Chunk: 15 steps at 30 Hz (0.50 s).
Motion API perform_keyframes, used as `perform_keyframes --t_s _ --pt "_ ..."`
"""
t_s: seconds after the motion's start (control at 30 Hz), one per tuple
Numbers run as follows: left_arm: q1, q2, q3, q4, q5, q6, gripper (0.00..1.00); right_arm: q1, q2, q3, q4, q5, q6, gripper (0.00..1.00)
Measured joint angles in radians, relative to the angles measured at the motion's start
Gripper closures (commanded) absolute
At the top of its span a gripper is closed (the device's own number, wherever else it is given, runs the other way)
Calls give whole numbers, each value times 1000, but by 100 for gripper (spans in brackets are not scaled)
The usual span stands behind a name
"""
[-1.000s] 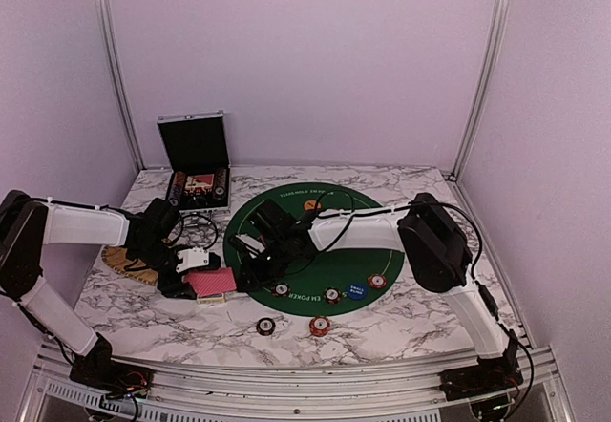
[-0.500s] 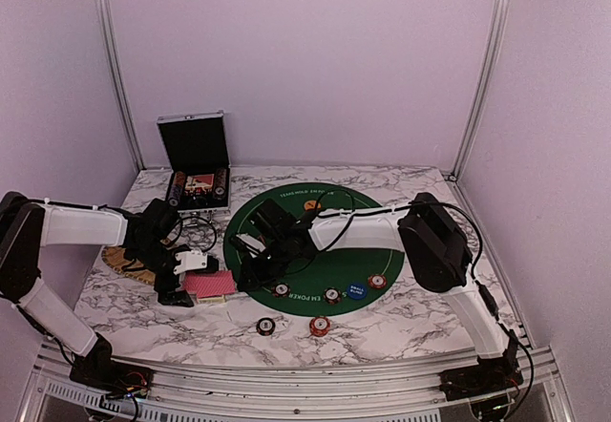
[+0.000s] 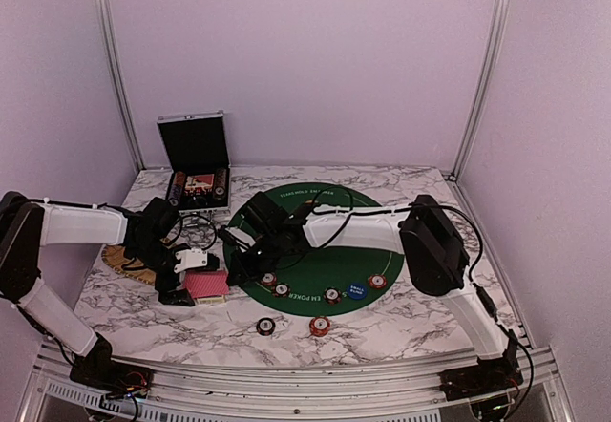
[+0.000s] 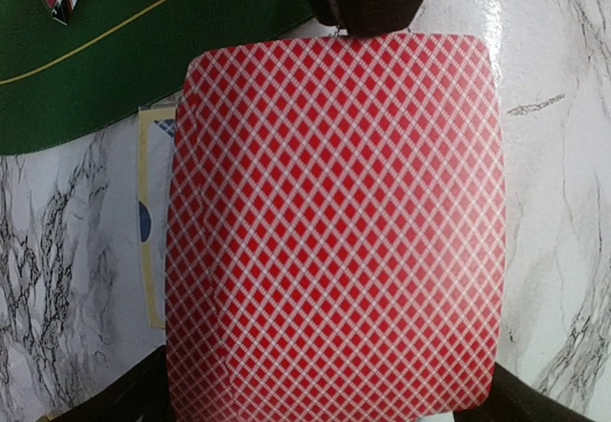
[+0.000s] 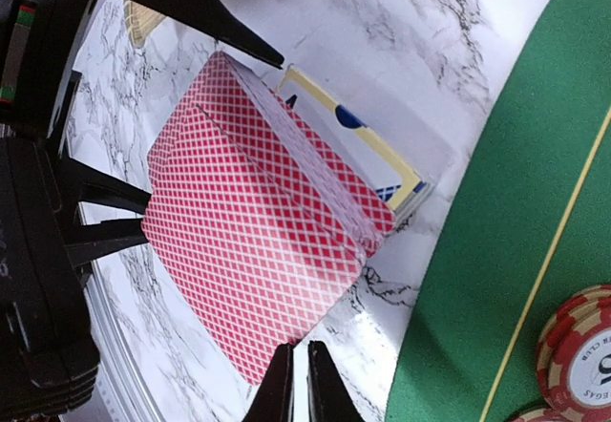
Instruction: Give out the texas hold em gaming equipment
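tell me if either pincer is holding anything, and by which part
Nothing is held. The left pincer stands open astride the red-backed card deck, which lies on the marble table; the right pincer is shut with nothing between its tips.

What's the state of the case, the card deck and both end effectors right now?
Silver case: open, lid upright.
Card deck: stacked, backs up, lying on the marble, not gripped.
Left end effector: open, fingers astride the Card deck.
Right end effector: shut, nothing visible between its tips, close to the Card deck's edge.
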Motion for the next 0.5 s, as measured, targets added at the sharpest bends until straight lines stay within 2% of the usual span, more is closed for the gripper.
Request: perform_keyframes --t_s 0.5 --pt "0 0 2 -25 5 1 1 1 19 13 -19 0 -3 97"
